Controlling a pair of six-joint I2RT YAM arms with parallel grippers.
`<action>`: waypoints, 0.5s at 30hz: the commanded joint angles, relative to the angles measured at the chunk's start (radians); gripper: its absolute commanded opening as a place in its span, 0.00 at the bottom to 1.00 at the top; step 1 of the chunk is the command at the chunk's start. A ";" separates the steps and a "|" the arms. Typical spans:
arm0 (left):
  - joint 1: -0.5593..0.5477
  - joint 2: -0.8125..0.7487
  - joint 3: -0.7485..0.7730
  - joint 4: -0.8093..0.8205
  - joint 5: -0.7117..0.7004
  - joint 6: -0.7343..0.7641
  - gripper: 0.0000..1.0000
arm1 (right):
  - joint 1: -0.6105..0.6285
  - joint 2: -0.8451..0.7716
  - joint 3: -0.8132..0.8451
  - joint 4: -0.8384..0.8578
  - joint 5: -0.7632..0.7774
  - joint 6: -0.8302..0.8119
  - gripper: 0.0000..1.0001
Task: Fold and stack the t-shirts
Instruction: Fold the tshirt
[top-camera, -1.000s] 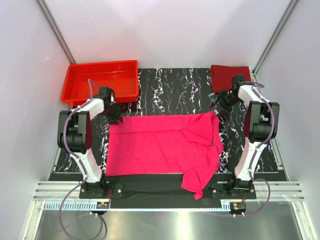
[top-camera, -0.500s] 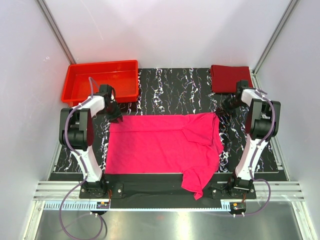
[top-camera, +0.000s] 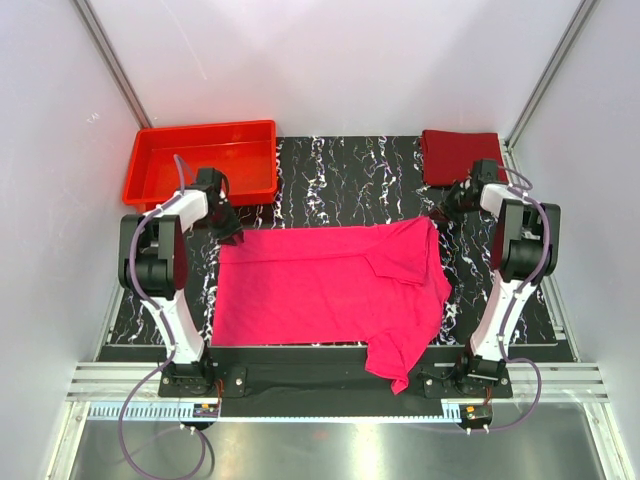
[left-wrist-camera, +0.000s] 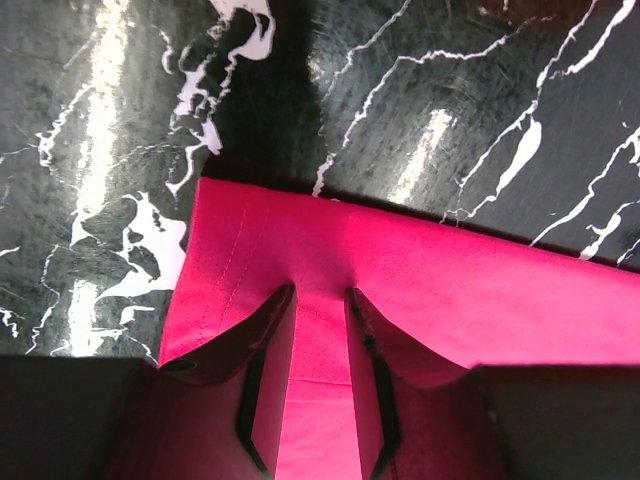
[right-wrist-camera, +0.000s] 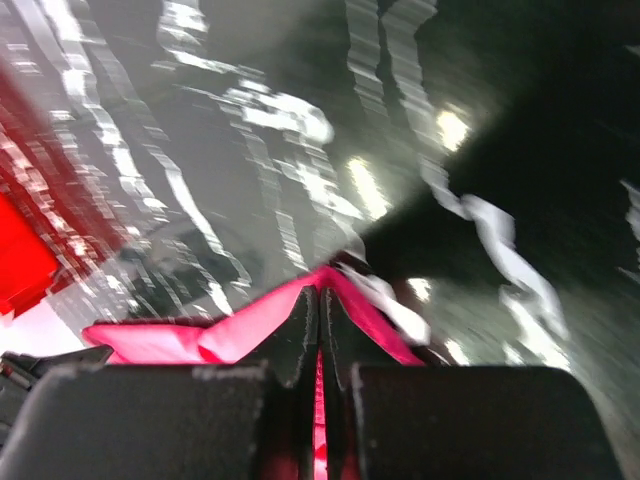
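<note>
The magenta-pink t-shirt (top-camera: 330, 280) lies spread across the black marbled table, its lower right part hanging over the near edge. The dark maroon t-shirt (top-camera: 460, 157) sits folded at the far right corner. My left gripper (top-camera: 228, 232) is down on the pink shirt's far left corner. In the left wrist view its jaws (left-wrist-camera: 320, 290) stand a finger's width apart, with a strip of pink cloth (left-wrist-camera: 480, 290) between them. My right gripper (top-camera: 441, 212) is shut on the pink shirt's far right corner. In the right wrist view its jaws (right-wrist-camera: 320, 295) pinch the cloth (right-wrist-camera: 250, 325), raised off the table.
A rigid red plastic tray (top-camera: 200, 160) stands at the far left, just behind my left gripper. White walls close in both sides and the back. The folded maroon shirt lies just behind my right gripper.
My right gripper has shut on the pink shirt's far right corner and drawn it up and back a little. The left jaws have narrowed slightly in place.
</note>
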 joint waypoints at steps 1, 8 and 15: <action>0.044 0.014 -0.055 0.001 -0.093 -0.007 0.33 | 0.036 -0.039 0.007 0.191 -0.052 -0.017 0.00; 0.088 -0.012 -0.093 0.013 -0.081 -0.027 0.33 | 0.049 0.006 0.085 0.182 -0.049 0.006 0.00; 0.088 -0.035 -0.121 0.038 -0.065 -0.024 0.33 | 0.041 -0.083 0.000 0.102 0.138 -0.016 0.01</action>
